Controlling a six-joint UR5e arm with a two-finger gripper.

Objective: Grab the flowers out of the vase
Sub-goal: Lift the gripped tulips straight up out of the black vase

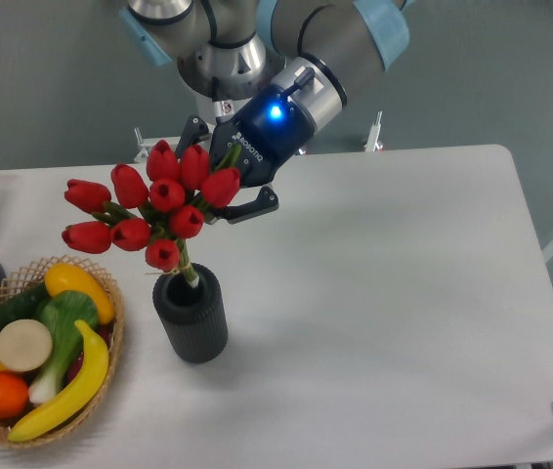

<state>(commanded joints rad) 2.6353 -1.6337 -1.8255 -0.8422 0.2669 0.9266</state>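
Flowers (154, 210), a bunch of red tulip buds on green stems, stand tilted left above the vase (191, 314), their stems reaching down into its mouth. The hand (220, 191) sits just right of and behind the buds, touching the cluster; its dark fingers (253, 206) seem closed on the stems, though the buds hide the contact. Left of the vase on the table (404, 293) lies a basket of fruit (37, 347).
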